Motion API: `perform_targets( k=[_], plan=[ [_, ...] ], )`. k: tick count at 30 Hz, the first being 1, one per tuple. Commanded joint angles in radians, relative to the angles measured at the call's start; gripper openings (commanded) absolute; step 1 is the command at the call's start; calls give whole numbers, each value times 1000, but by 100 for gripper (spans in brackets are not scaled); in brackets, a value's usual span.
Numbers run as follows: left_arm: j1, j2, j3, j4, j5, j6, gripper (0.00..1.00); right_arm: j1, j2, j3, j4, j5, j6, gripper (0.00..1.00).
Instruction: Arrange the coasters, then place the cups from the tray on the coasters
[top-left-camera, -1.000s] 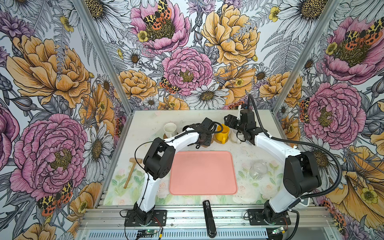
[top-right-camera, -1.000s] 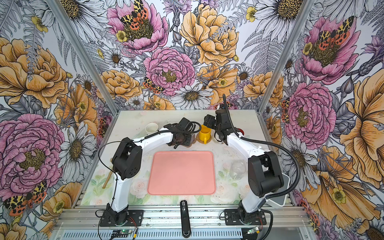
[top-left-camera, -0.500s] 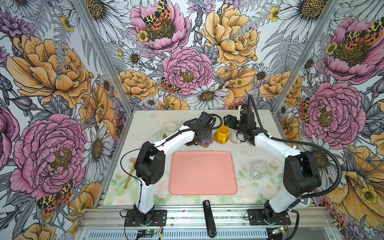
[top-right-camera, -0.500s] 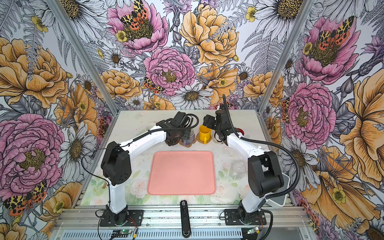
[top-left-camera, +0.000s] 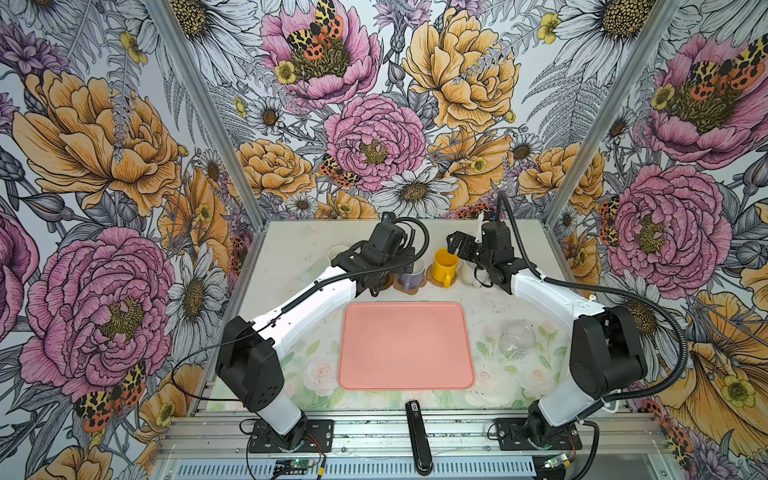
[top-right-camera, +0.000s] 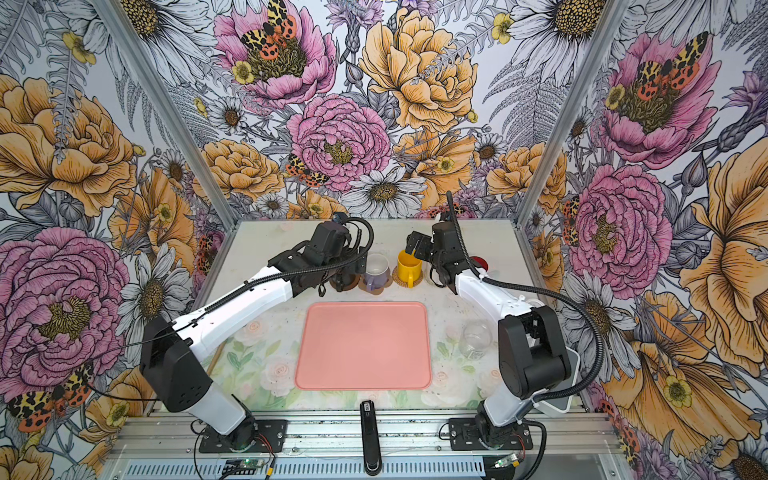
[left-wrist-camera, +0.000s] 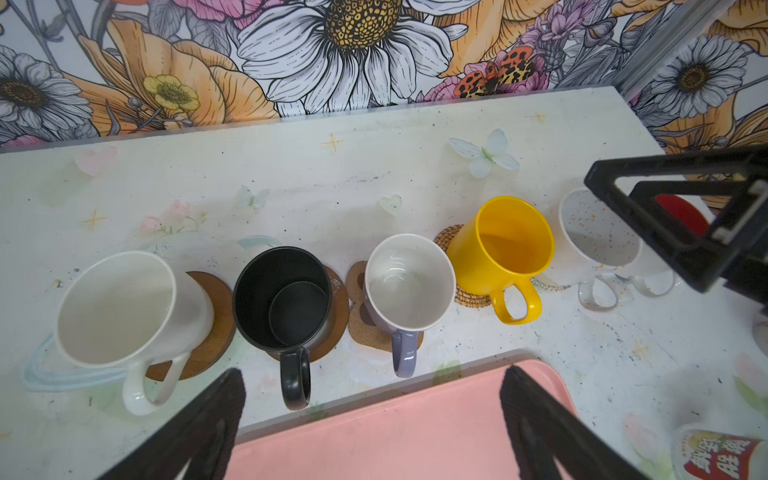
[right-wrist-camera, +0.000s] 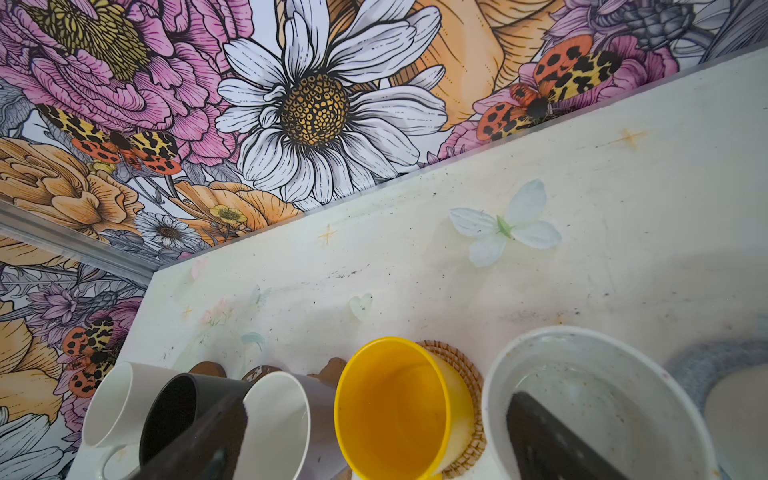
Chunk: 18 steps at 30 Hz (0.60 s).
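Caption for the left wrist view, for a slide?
Mugs lined up on coasters beyond the pink tray, framed by the open left gripper.

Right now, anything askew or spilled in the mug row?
Nothing stands out. Mugs stand upright in a row: white, black, lavender, yellow, speckled. No spill or damage visible. The sixth mug is mostly hidden behind the open right end effector. The tray holds nothing.
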Motion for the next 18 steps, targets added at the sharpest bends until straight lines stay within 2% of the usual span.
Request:
perform_targets(
  k=[1, 6, 12, 18],
  plan=[
    [34, -64, -64, 81, -68, 37, 99, -6, -94, -20, -3, 45, -65, 100],
    [79, -202, -210, 153, -166, 90, 99, -4, -244, -130, -20, 152, -166, 100],
    [193, -388, -440, 313, -145, 121, 99, -4, -411, -278, -19, 252, -274, 99],
    [311, -458, -582, 377, -130, 110, 99, -5, -499, -405, -6, 301, -377, 99]
  ],
)
